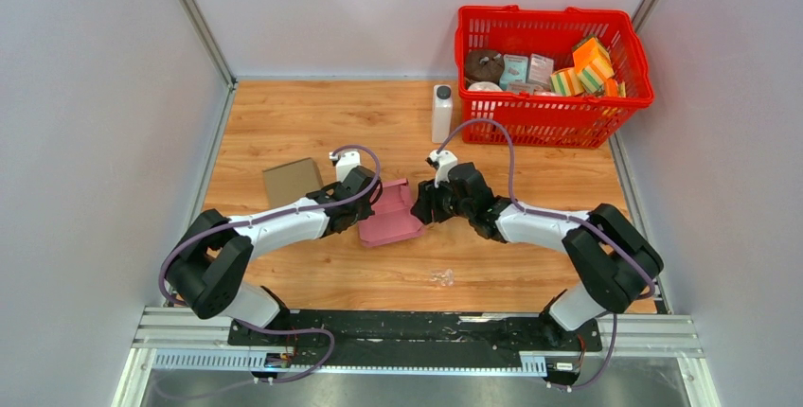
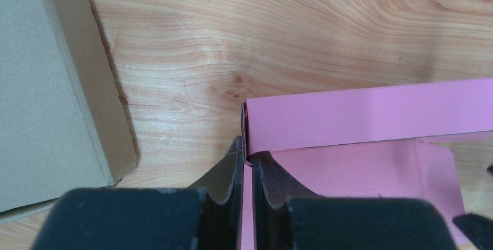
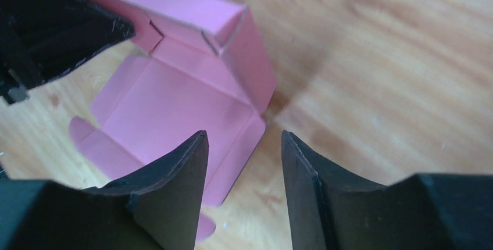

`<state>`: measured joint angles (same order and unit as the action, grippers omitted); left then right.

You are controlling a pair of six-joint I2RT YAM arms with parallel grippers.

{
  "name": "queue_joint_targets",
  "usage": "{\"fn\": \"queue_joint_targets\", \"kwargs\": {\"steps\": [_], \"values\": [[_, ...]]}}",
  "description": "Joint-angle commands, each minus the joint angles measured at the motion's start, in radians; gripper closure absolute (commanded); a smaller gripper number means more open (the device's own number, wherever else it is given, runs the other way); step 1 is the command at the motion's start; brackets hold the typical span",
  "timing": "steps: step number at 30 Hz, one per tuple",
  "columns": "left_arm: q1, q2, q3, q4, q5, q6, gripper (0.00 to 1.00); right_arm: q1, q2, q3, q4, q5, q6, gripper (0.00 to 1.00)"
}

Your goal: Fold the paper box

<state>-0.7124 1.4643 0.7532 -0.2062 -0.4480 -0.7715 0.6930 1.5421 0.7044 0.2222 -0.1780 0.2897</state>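
Box (image 1: 390,216) sits mid-table, right between my two arms. My left gripper (image 2: 247,156) is clamped on the end of one raised pink wall; the wall strip runs off to the right in the left wrist view. My right gripper (image 3: 244,139) has its jaws apart with nothing in them, only the box's side flap and bare table showing between the fingers.

Key relation: from the right gripper the box lies up and to the left. Its unfolded right side flap (image 3: 241,145) lies flat on the wood just beside the left finger (image 3: 174,192). In the top view the box's long axis runs from the raised far walls towards the near edge, where the flat lid panel lies. The right arm is nearer that flap, so I judge the next fold is its job, with the left holding the box. Brown cardboard (image 1: 292,180) lies left of the box, apart from it.
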Motion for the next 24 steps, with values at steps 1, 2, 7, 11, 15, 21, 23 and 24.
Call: {"fn": "queue_joint_targets", "kwargs": {"steps": [1, 2, 7, 11, 15, 21, 23, 24], "values": [[0.004, -0.019, -0.02, -0.036, 0.038, 0.021, 1.0, -0.001, 0.078, 0.072, 0.195, 0.057, -0.135, 0.48], [0.004, -0.019, -0.018, -0.036, 0.043, 0.024, 1.0, -0.003, 0.087, 0.07, 0.216, 0.058, -0.138, 0.48], [0.004, -0.021, -0.015, -0.038, 0.045, 0.029, 1.0, -0.001, 0.147, 0.099, 0.253, 0.074, -0.136, 0.56], [0.004, -0.016, -0.015, -0.036, 0.046, 0.032, 1.0, 0.002, 0.164, 0.11, 0.269, 0.101, -0.136, 0.65], [0.002, -0.012, -0.014, -0.035, 0.048, 0.028, 1.0, 0.02, 0.182, 0.136, 0.243, 0.142, -0.152, 0.68], [0.004, -0.019, 0.003, -0.067, 0.043, 0.006, 1.0, 0.117, 0.26, 0.217, 0.154, 0.423, -0.167, 0.9], [0.004, -0.024, 0.017, -0.087, 0.038, -0.011, 1.0, 0.155, 0.288, 0.228, 0.143, 0.554, -0.156, 1.0], [0.004, -0.025, 0.021, -0.107, 0.034, -0.018, 1.0, 0.172, 0.309, 0.234, 0.137, 0.605, -0.158, 1.0]]}}
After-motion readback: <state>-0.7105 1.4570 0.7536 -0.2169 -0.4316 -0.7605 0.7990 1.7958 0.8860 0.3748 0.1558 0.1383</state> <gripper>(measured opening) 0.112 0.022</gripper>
